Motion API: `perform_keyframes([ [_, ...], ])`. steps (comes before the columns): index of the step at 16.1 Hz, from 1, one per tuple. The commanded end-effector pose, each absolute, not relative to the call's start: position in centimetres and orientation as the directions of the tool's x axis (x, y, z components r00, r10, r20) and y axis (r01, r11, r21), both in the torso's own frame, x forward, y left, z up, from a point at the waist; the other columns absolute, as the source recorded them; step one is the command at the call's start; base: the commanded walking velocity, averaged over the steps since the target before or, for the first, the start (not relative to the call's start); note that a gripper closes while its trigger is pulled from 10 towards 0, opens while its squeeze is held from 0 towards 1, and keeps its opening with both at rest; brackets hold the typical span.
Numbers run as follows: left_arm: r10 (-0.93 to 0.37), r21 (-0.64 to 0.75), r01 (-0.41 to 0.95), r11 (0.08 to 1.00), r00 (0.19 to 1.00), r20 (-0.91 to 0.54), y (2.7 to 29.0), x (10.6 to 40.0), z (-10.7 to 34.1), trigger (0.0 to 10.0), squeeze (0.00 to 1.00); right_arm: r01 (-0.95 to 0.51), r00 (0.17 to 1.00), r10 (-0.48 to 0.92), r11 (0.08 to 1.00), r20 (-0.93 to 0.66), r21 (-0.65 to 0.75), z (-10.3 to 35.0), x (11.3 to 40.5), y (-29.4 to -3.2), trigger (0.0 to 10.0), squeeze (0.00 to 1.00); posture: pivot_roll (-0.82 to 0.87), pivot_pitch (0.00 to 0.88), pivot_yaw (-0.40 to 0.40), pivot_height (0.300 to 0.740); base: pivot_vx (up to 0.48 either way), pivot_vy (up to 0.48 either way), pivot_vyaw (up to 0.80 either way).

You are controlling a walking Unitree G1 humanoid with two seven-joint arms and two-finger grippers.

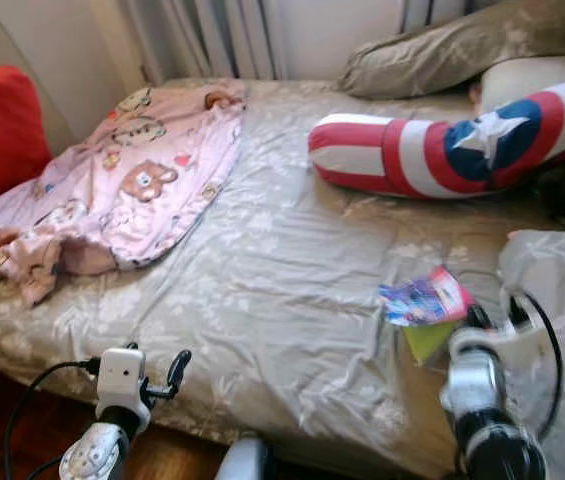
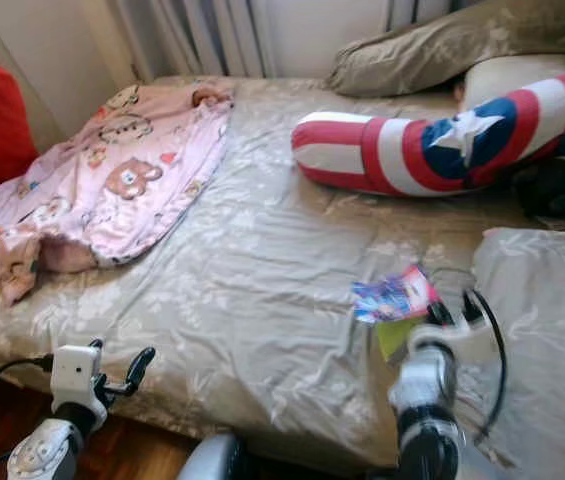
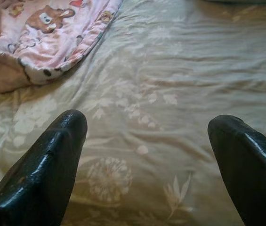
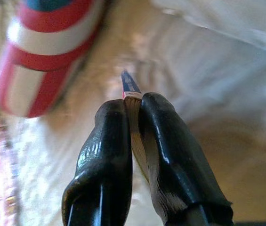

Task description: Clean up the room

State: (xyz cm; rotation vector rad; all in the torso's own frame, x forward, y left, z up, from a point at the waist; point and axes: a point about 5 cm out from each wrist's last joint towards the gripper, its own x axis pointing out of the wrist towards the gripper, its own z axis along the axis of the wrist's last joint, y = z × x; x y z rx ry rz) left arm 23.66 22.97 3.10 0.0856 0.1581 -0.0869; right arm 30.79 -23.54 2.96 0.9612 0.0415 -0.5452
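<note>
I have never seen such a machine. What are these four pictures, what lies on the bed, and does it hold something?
This is a walking humanoid robot with two silver arms; each ends in a pincer of two black fingers. The two wide pictures come from cameras in its head, looking down at a bed. The two close pictures come from its wrists. On the bed lie a pink blanket, a red, white and blue star pillow and grey-brown pillows. The left pincer is open above the sheet. The right pincer is shut on a thin colourful booklet.
</note>
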Motion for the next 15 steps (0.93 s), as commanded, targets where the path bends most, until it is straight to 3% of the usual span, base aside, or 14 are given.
perform_keyframes([
  [1,-0.081,0.095,0.097,0.991,0.982,-0.169,23.4,23.4,3.4,10.0,0.00,0.475,0.854,-0.437,0.438,-0.281,0.763,2.6,30.5,-23.5,10.0,0.00,0.16,0.158,0.121,0.665,0.000,0.000,0.00],
  [6,-0.089,0.086,0.107,0.991,0.977,-0.192,23.0,23.0,3.3,10.0,0.00,0.608,0.772,-0.515,0.429,-0.372,0.668,0.1,27.2,-25.4,10.0,0.00,0.16,0.167,0.125,0.665,0.000,0.000,0.00],
  [15,-0.089,0.086,0.109,0.990,0.973,-0.213,23.0,22.8,3.4,10.0,0.00,0.664,0.741,-0.514,0.461,-0.433,0.589,-0.6,26.6,-25.4,10.0,0.00,0.16,0.165,0.128,0.665,0.000,0.000,0.00],
])
